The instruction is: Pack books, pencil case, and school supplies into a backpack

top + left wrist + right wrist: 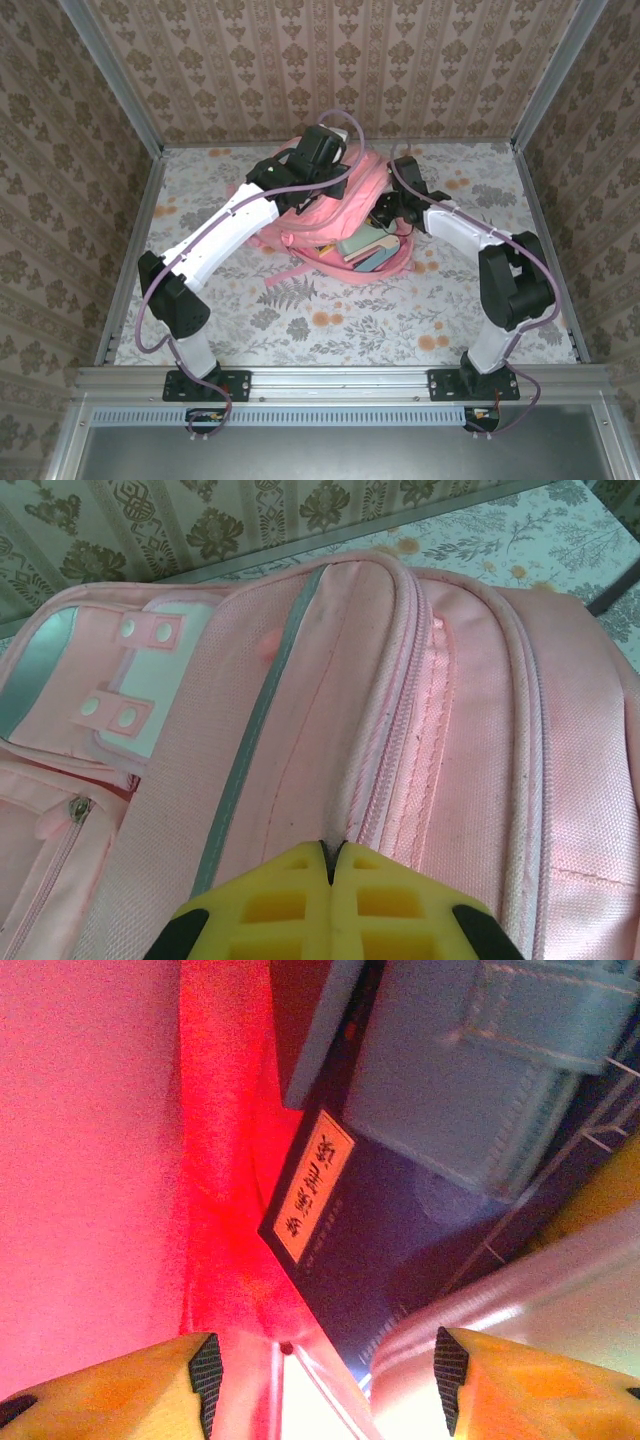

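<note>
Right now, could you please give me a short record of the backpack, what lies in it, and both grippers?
backpack: pink, lying flat, mouth open on the near side
inside: dark navy book with a yellow label; the pencil case lies on it
left gripper: shut, apparently pinching a fold of the backpack's outer fabric
right gripper: open, holding nothing, at the backpack's mouth above the dark navy book
</note>
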Available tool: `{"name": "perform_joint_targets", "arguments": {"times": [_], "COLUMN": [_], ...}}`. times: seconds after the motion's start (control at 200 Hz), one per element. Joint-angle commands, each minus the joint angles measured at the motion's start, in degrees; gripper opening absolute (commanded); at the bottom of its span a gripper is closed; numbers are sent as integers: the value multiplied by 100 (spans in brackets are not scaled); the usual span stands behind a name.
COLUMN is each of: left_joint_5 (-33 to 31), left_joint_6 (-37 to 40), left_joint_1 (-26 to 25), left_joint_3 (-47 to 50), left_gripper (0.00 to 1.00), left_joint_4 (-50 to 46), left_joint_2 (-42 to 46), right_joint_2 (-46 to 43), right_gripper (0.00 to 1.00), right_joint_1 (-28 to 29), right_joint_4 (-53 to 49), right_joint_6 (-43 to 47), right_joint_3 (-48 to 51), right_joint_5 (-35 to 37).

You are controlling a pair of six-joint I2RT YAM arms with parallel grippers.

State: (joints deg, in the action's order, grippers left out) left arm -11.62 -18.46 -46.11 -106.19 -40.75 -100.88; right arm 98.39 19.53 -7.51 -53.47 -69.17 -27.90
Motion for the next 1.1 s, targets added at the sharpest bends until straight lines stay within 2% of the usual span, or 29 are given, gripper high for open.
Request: {"name": "perform_joint_targets", "arguments": {"times": [0.0,0.275,0.375,0.455,0.535,0.595,0.785,0.96,1.06,1.095], "left_joint_5": [-16,271,351,384,385,398,507,711,1103,1247], "left_joint_6": [-187,-306,-402,-476,-590,-703,-1174,-1701,-1986,-2086], "left_joint_1": [85,144,144,155,193,240,666,1491,1953,2262], "left_joint_3": [-186,163,386,668,993,1259,2399,3715,4458,4677], "left_gripper": [0,0,16,37,46,61,62,63,70,71], "left_joint_4": [393,441,443,488,537,567,648,724,1025,1136], "left_joint_2": [77,69,165,351,602,837,1589,2072,2185,2180], "right_joint_2": [-595,-1829,-2502,-2891,-3124,-3159,-2923,-2429,-2127,-2018], "right_gripper": [61,61,61,61,61,61,60,55,53,53], "right_joint_1": [-77,-182,-186,-143,-15,112,695,1297,1727,1865], "right_joint_4": [-464,-1225,-1423,-1546,-1651,-1777,-1908,-1794,-1768,-1761], "right_joint_6": [418,823,870,873,999,1072,1319,1420,1576,1638], "right_joint_3": [210,1136,1516,1737,1836,1797,1524,1273,1081,1014], "right_joint_5": [378,1376,1820,2098,2309,2390,2650,2622,2639,2641]}}
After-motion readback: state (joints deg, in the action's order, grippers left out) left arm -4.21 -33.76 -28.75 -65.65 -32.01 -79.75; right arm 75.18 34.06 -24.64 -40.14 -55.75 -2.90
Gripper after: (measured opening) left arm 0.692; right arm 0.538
